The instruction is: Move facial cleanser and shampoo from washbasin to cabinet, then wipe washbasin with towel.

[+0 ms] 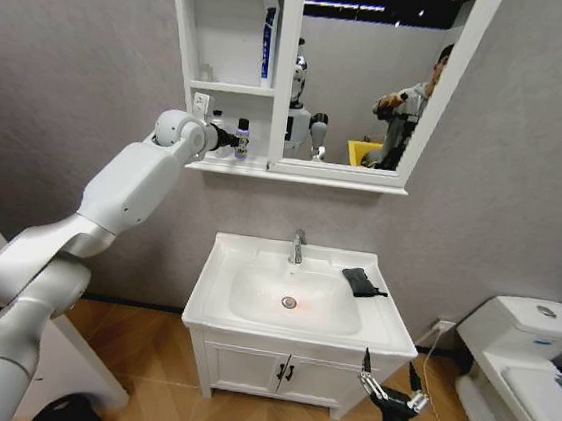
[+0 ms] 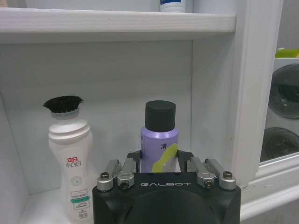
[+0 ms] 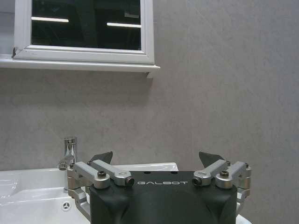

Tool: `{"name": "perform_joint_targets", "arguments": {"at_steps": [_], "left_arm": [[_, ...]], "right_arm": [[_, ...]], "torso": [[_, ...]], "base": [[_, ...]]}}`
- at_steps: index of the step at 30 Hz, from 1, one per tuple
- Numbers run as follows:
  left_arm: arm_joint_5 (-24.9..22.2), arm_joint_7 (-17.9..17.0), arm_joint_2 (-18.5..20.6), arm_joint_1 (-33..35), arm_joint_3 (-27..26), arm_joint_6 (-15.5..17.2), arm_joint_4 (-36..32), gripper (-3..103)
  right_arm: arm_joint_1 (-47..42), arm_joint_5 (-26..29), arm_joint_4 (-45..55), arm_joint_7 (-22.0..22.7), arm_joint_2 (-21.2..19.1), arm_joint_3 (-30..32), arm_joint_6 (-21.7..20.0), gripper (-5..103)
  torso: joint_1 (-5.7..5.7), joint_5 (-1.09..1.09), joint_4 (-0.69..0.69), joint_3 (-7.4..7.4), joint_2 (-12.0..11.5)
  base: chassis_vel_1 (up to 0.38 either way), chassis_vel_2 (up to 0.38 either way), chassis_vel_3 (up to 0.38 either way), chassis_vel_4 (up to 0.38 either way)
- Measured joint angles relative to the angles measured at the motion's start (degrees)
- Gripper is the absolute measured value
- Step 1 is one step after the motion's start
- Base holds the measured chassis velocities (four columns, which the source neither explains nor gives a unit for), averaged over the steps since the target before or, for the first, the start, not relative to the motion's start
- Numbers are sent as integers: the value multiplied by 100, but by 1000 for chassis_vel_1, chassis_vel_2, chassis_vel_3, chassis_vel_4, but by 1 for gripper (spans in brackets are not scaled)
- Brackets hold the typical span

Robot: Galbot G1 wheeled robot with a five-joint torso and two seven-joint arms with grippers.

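Observation:
My left gripper (image 1: 230,141) is raised into the lowest compartment of the white cabinet (image 1: 187,50). It is shut on the shampoo (image 2: 159,135), a small purple bottle with a black cap, which stands upright at shelf level (image 1: 241,138). The facial cleanser (image 1: 267,46), a blue and white tube, stands upright in the middle compartment. The dark towel (image 1: 359,280) lies on the right rim of the washbasin (image 1: 214,294). My right gripper (image 1: 389,383) hangs low in front of the basin's right corner, open, with nothing between its fingers (image 3: 103,157).
A white bottle with a black brush top (image 2: 70,163) stands close beside the shampoo on the same shelf. The mirror (image 1: 375,80) joins the cabinet on the right. A chrome tap (image 1: 297,244) rises behind the bowl. A white toilet (image 1: 532,358) stands at the right.

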Motion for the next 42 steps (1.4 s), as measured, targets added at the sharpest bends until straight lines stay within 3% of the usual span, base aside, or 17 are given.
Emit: {"name": "perform_joint_targets", "arguments": {"at_steps": [9, 15, 17, 22, 23, 24, 26, 27, 30, 33, 34, 35, 36, 37, 40, 41, 42], "left_arm": [[155, 60, -250, 55, -89, -85, 235, 38], [243, 37, -247, 143, -187, -239, 271, 64], [238, 13, -176, 208, -211, -280, 164, 64], [-9, -160, 490, 798, -352, -415, -982, 86], [49, -246, 705, 1074, -466, -617, -1453, 90], [49, -246, 705, 1074, -466, -617, -1453, 90], [279, -449, 1048, 1683, -759, -1347, -2297, 98], [310, -616, 1184, 2035, -898, -1527, -2640, 99], [319, -807, 1328, 2436, -1048, -1653, -2973, 99], [531, -1197, 1957, 4321, -1806, -1949, -4472, 100], [531, -1197, 1957, 4321, -1806, -1949, -4472, 100], [757, -1227, 2105, 5068, -2082, -2074, -4865, 100], [983, -1238, 2130, 5785, -2481, -2184, -5171, 100], [983, -1238, 2130, 5785, -2481, -2184, -5171, 100], [1570, -1199, 1680, 7962, -3855, -2390, -5903, 100], [1570, -1199, 1680, 7962, -3855, -2390, -5903, 100], [1784, -1101, 1515, 8499, -4198, -2500, -6035, 100]], "right_arm": [[89, -33, 3, -3, -41, -6, -81, 100], [79, -42, 4, -3, -24, -19, -91, 100], [76, -53, -3, -4, -23, -18, -79, 100], [63, -67, 37, -3, -24, 23, -52, 100], [70, -67, 42, -4, -32, 24, -57, 100], [70, -67, 42, -4, -32, 24, -57, 100], [111, -73, 41, -6, -47, 16, -107, 100], [128, -76, 43, -10, -60, -1, -133, 100], [145, -76, 58, -13, -72, -14, -163, 100], [231, -64, 129, -18, -98, -29, -270, 100], [231, -64, 129, -18, -98, -29, -270, 100], [253, -50, 132, -18, -105, -29, -305, 100], [273, -47, 130, -16, -109, -29, -334, 100], [273, -47, 130, -16, -109, -29, -334, 100], [337, -135, 89, 11, -80, -29, -402, 100], [337, -135, 89, 11, -80, -29, -402, 100], [345, -144, 74, 29, -78, -32, -424, 100]], "torso": [[0, 0, 0, 0, 0], [0, 1, -2, 0, 0], [0, 1, -2, 0, 0], [0, -2, 1, 0, 0], [-1, -3, 2, 0, 0], [-1, -3, 2, 0, 0], [-2, 1, 0, -2, 1], [-3, 3, -2, -2, 1], [-3, 0, -3, -2, 1], [-2, 0, 1, -2, 1], [-2, 0, 1, -2, 1], [-2, -4, 3, -1, 1], [-1, -6, 0, -1, 1], [-1, -6, 0, -1, 1], [-2, -7, 0, -2, 1], [-2, -7, 0, -2, 1], [-2, -3, -2, -2, 1]], "base": [[0, 0, 0, 0], [0, 0, 0, 0], [0, 0, 0, 0], [0, 0, 0, 0], [0, 0, 0, 0], [0, 0, 0, 0], [0, 0, 0, 0], [0, 0, 0, 0], [0, 0, 0, 0], [0, 0, 0, 0], [0, 0, 0, 0], [0, 0, 0, 0], [0, 0, 0, 0], [0, 0, 0, 0], [0, 0, 0, 0], [0, 0, 0, 0], [0, 0, 0, 0]]}}
